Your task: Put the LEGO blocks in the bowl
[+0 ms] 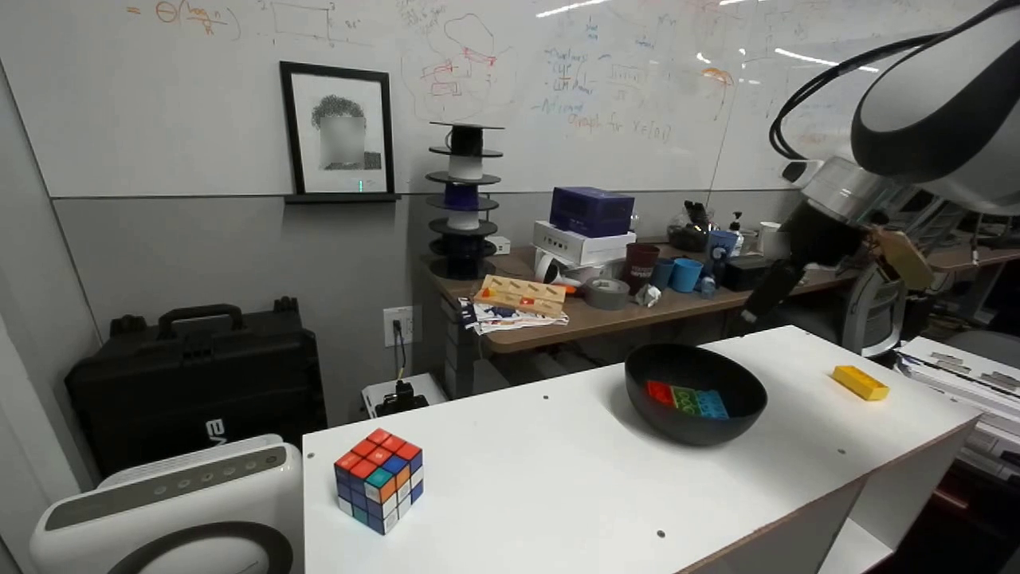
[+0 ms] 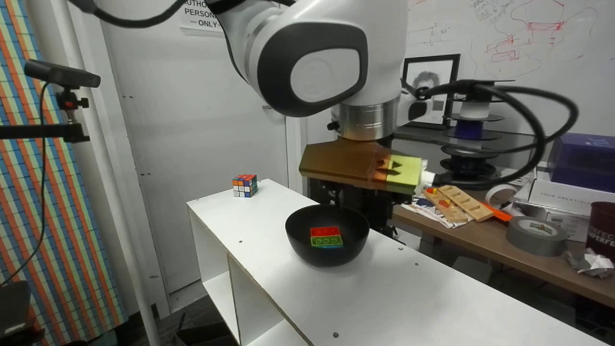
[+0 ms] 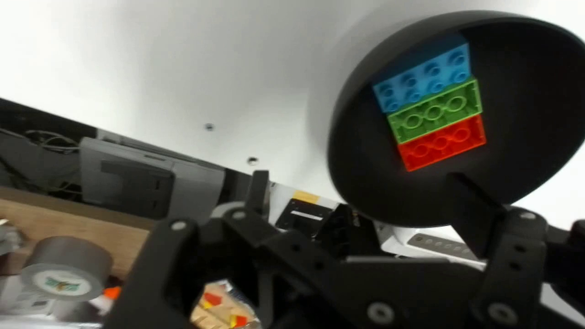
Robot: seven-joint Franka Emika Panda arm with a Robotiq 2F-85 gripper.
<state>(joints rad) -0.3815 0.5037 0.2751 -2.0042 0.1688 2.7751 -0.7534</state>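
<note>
The black bowl (image 1: pixel 677 434) stands on the white shelf top and shows in both exterior views (image 2: pixel 324 259) and the wrist view (image 3: pixel 525 114). In it lie the red block (image 3: pixel 442 142), green block (image 3: pixel 434 111) and blue block (image 3: pixel 425 77), side by side. The yellow-orange block (image 1: pixel 861 383) lies on the shelf top, beside the bowl and apart from it. It is out of view in the wrist view. My gripper (image 3: pixel 361 183) is open with nothing between its fingers. It is raised near the bowl's side, towards the desk; one fingertip overlaps the bowl in the wrist view.
A multicoloured puzzle cube (image 1: pixel 379 481) stands at the far end of the white shelf top (image 1: pixel 510 478). A brown desk (image 1: pixel 590 319) beside the shelf holds a grey tape roll (image 2: pixel 535 235), cups, boxes and a wooden tray (image 1: pixel 522 295). A stack of spools (image 1: pixel 464 199) stands there too.
</note>
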